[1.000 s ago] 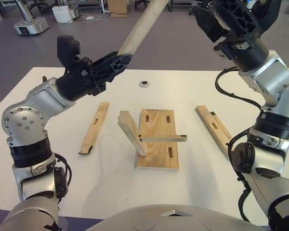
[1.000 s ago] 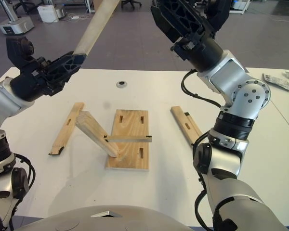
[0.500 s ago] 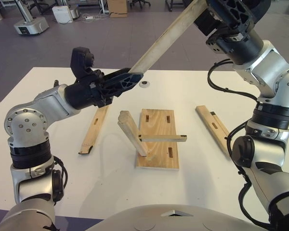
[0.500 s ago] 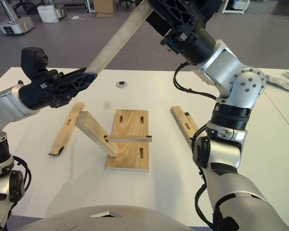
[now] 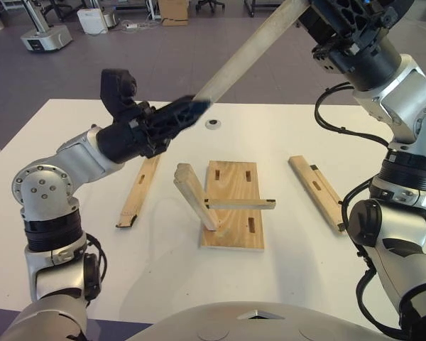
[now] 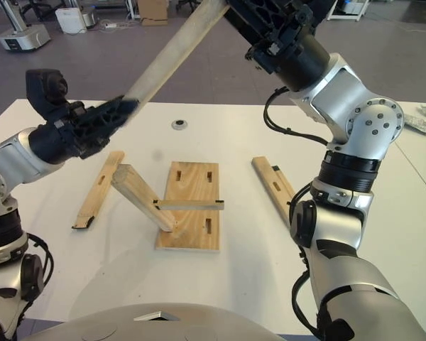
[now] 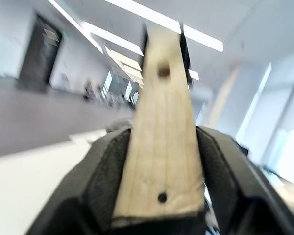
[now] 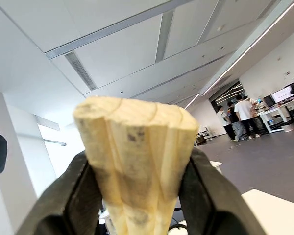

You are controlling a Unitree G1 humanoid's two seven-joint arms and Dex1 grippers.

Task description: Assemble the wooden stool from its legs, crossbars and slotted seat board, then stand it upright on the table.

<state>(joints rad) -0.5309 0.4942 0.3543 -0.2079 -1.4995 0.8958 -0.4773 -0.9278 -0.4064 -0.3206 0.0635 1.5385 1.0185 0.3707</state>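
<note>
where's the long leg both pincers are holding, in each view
left eye view: leg slants up-right from left pincer
right eye view: leg, same slant, above centre
left wrist view: leg face runs away from camera
right wrist view: leg end faces camera
shared landmark: left pincer at its lower end

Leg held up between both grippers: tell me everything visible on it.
The leg is a long, pale bar of bare wood with a squared section. One face has a small dark hole near the lower end and a darker mark farther up. It slants in the air above the far side of the table, touching nothing on it. The left gripper is shut on its lower end, the right gripper on its upper end, where end grain shows.
</note>
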